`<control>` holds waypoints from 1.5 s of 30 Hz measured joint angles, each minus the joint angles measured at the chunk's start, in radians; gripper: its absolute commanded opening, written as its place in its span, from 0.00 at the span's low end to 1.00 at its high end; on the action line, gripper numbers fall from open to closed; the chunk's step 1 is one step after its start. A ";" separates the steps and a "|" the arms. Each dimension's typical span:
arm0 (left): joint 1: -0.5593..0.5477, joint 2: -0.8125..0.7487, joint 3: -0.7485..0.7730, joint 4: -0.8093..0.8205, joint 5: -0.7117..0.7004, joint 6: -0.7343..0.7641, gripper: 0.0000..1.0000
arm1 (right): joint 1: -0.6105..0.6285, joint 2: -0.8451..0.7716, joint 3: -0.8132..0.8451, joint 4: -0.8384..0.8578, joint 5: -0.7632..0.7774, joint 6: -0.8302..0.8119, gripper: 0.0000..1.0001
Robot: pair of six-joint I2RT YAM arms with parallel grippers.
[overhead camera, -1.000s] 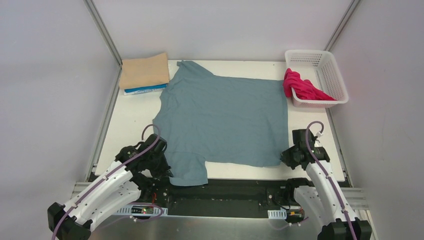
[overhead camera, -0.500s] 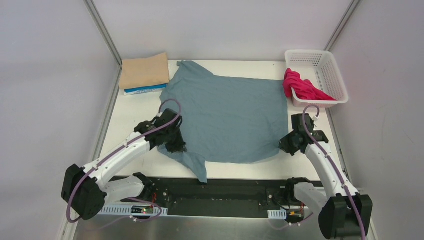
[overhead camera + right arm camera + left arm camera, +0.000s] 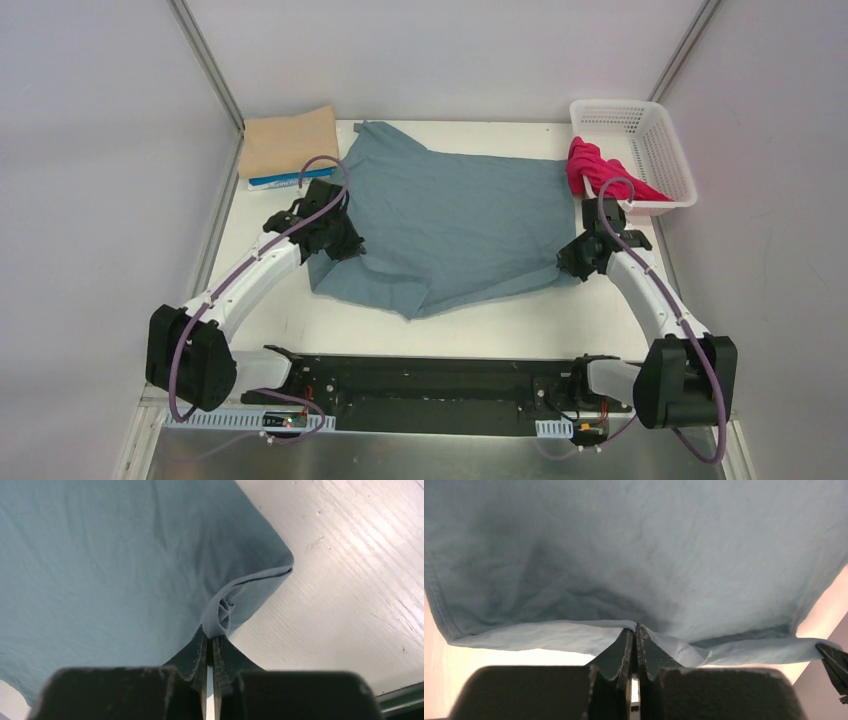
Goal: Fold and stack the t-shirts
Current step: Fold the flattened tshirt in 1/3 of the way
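Observation:
The dusty teal-blue t-shirt (image 3: 450, 220) lies in the middle of the table, its near edge lifted and carried back over itself. My left gripper (image 3: 345, 243) is shut on the shirt's left near edge (image 3: 574, 635). My right gripper (image 3: 573, 263) is shut on the shirt's right near corner (image 3: 235, 605). A folded tan t-shirt (image 3: 288, 142) lies at the far left on a folded bright blue one (image 3: 285, 181), which shows only as an edge. The magenta-red t-shirt (image 3: 600, 172) hangs over the rim of the basket.
The white lattice basket (image 3: 640, 140) stands at the far right corner. Metal frame posts and white walls close in both sides. A black base rail runs along the near edge. Bare white table (image 3: 270, 250) shows left of the shirt.
Both arms have moved away from the near edge toward the back, pulling the teal-blue shirt's near hem up and over the shirt. The near sleeve no longer hangs over the table edge.

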 measured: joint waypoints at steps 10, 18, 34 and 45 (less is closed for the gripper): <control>0.056 0.000 0.078 0.064 -0.061 0.057 0.00 | -0.037 0.067 0.071 0.023 0.014 -0.037 0.03; 0.083 0.032 0.106 0.101 -0.103 0.099 0.00 | -0.060 0.119 0.109 0.034 0.014 -0.051 0.04; 0.154 0.138 0.177 0.210 -0.122 0.165 0.00 | -0.068 0.237 0.177 0.050 0.008 -0.062 0.05; 0.180 0.298 0.248 0.235 -0.120 0.194 0.00 | -0.069 0.327 0.218 0.078 0.023 -0.061 0.08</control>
